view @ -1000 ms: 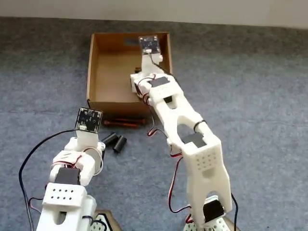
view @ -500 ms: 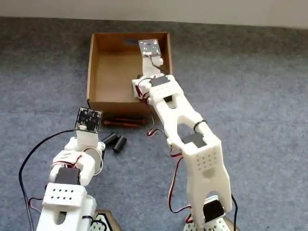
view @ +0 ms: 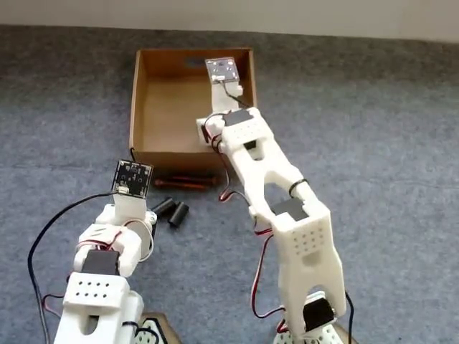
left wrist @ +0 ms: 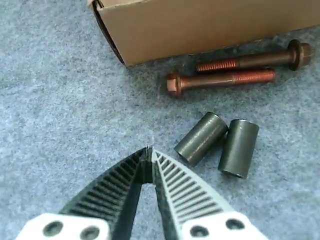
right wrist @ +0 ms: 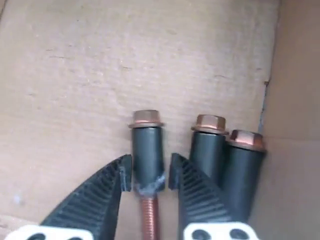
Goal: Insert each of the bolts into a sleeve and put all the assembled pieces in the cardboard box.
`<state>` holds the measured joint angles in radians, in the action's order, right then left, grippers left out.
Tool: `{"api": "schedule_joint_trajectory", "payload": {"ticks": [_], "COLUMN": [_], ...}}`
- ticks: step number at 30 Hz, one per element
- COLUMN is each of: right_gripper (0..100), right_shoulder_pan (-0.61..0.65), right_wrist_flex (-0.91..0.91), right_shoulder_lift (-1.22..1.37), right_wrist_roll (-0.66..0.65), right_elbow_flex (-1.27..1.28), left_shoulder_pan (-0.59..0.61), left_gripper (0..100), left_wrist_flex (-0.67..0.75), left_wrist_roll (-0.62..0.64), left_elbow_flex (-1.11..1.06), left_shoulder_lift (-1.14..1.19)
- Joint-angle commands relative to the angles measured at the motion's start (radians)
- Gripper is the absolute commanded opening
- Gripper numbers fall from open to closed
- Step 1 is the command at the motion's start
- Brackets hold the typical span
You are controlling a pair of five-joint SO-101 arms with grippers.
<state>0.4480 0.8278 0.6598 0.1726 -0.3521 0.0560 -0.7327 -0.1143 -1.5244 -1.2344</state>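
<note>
Copper-coloured bolt in its dark metal sleeve (right wrist: 147, 145) lies on the floor of the brown cardboard box (right wrist: 90, 60), its threaded end pointing back between the fingers of your right claw (right wrist: 150, 164). That claw is parted only a little. One finger sits on each side of the sleeve with a sliver of gap showing, so I judge it is not gripping. Just beside it, against the box wall, two more assembled pieces (right wrist: 207, 147) lie side by side and touching. The step in hand looks like the drop-off of a third piece.

Outside the box, on the grey felt bench (left wrist: 55, 100), two loose copper bolts (left wrist: 222, 80) lie parallel just in front of the box's near wall. Two bare dark sleeves (left wrist: 201, 138) lie close together, a little nearer your left claw (left wrist: 150, 152). That claw has its tips pressed together on nothing and hangs over the bench beside the sleeves.

Next, you need to lift the right claw up clear of the box wall without nudging the pieces. Then spread the left claw to take a sleeve while the right fetches a bolt.
</note>
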Motion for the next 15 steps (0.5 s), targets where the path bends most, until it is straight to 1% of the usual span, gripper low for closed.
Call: {"api": "schedule_joint_trajectory", "payload": {"ticks": [1, 8, 15], "right_gripper": [8.7, 8.7, 8.7], "right_shoulder_pan": [-0.038, -0.088, -0.094], "right_wrist_flex": [0.067, 0.208, 0.363], "right_shoulder_lift": [-0.102, -0.263, -0.415], "right_wrist_roll": [0.009, 0.009, 0.009], "right_elbow_flex": [-0.093, -0.142, -0.137], "left_shoulder_pan": [0.004, 0.004, 0.004], "left_gripper": [1, 1, 1], "left_wrist_flex": [0.015, 0.015, 0.017], "left_wrist_roll": [-0.008, -0.008, -0.008], "left_elbow_flex": [0.007, 0.007, 0.007], "left_shoulder_lift": [0.002, 0.002, 0.002]}}
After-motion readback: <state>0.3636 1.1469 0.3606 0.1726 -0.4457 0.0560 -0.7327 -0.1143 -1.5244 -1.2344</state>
